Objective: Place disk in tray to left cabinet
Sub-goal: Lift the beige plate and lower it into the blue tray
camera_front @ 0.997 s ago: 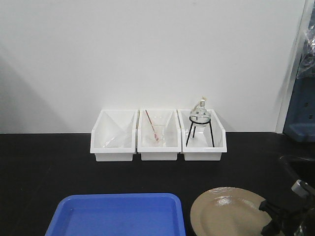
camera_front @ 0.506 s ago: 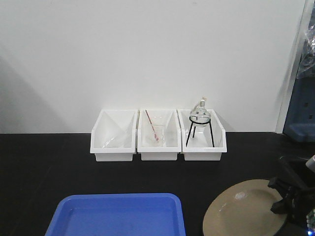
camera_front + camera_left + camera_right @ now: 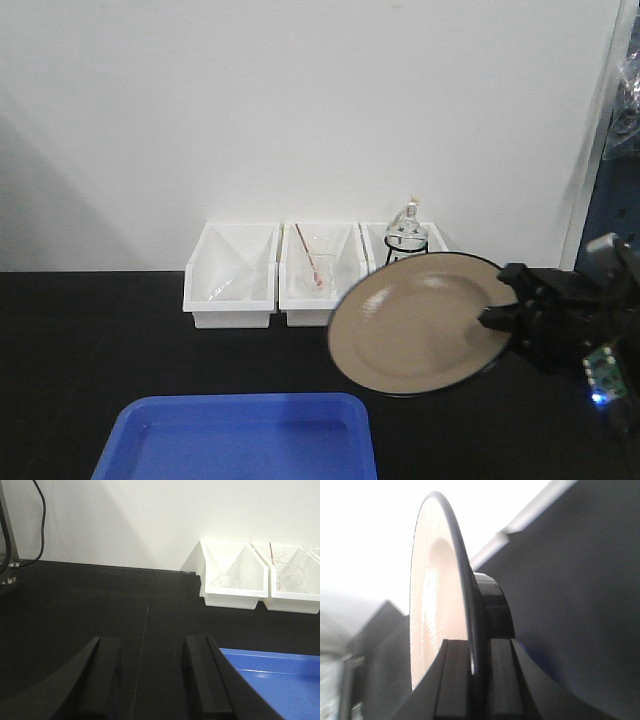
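Note:
The tan disk [image 3: 415,322] with a thin black rim hangs tilted in the air above the black counter, right of centre. My right gripper [image 3: 492,315] is shut on its right rim. In the right wrist view the disk [image 3: 432,605] stands edge-on, its rim clamped between both fingers of the right gripper [image 3: 476,652]. The blue tray [image 3: 240,438] lies flat at the front, below and left of the disk. Near the tray's left corner [image 3: 272,667] my left gripper [image 3: 152,652] hovers open over bare counter. The left cabinet is out of view.
Three white bins [image 3: 320,275] stand in a row against the white wall; the right one holds a glass flask [image 3: 407,228] on a black tripod, partly behind the disk. A blue cabinet edge [image 3: 618,180] shows at far right. A black cable [image 3: 42,520] hangs at left.
My right gripper has lifted the disk off the counter at front right and carried it up and leftward, tilting it toward the camera. The tray and left gripper have stayed put.

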`<state>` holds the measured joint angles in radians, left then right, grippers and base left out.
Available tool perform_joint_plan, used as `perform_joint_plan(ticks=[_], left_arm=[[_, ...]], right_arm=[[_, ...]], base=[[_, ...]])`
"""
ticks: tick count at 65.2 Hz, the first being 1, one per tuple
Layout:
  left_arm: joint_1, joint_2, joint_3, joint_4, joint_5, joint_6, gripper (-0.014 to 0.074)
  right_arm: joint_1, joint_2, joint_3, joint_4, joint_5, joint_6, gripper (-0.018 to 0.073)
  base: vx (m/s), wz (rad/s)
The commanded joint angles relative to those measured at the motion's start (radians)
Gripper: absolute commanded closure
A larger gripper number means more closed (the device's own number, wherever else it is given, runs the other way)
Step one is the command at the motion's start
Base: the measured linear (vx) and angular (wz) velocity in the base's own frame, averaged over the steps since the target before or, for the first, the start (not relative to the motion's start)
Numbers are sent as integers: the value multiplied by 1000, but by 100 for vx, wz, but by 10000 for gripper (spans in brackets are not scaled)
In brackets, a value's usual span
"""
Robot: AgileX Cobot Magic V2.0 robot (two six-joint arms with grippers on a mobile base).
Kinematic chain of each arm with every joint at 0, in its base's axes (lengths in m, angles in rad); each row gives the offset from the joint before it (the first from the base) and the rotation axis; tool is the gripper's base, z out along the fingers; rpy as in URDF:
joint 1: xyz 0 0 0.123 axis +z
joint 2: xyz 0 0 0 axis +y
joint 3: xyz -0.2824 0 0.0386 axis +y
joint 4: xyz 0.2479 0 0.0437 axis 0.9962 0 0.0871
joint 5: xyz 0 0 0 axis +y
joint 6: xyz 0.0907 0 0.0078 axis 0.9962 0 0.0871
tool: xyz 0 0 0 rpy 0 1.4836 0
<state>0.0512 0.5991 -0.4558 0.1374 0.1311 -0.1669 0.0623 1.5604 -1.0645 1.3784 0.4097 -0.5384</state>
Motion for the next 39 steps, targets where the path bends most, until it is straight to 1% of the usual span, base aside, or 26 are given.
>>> perform_joint_plan(ticks=[1,4,8,11,14,21,27,33,39], left_arm=[[1,4,-31,0,-87,-11,174],[1,4,-31,0,-87,-11,174],[1,4,-31,0,-87,-11,174],[1,4,-31,0,-87,-11,174],[1,4,-31,0,-87,-11,174],[1,4,-31,0,-87,-11,174],[1,4,-31,0,-87,-11,174],[1,4,-31,0,-87,-11,174],[1,4,-31,0,-87,-11,174]], right_arm=[[113,2,-67,156,-15,-66,564],[155,30,-77,177,-25,-74,564],[240,80,-94,190,-38,-77,564],[284,116,-103,197,-43,-81,564],[324,152,-110,200,-47,-86,564],[392,229,-110,200,-58,-99,564],[418,276,-109,200,-71,-103,564],[419,312,-109,200,-60,-105,561],[417,344,-109,190,-48,-144,556]], base=[[0,0],[0,0],[0,0],[0,0],[0,0],[0,0],[0,0],[0,0],[0,0]])
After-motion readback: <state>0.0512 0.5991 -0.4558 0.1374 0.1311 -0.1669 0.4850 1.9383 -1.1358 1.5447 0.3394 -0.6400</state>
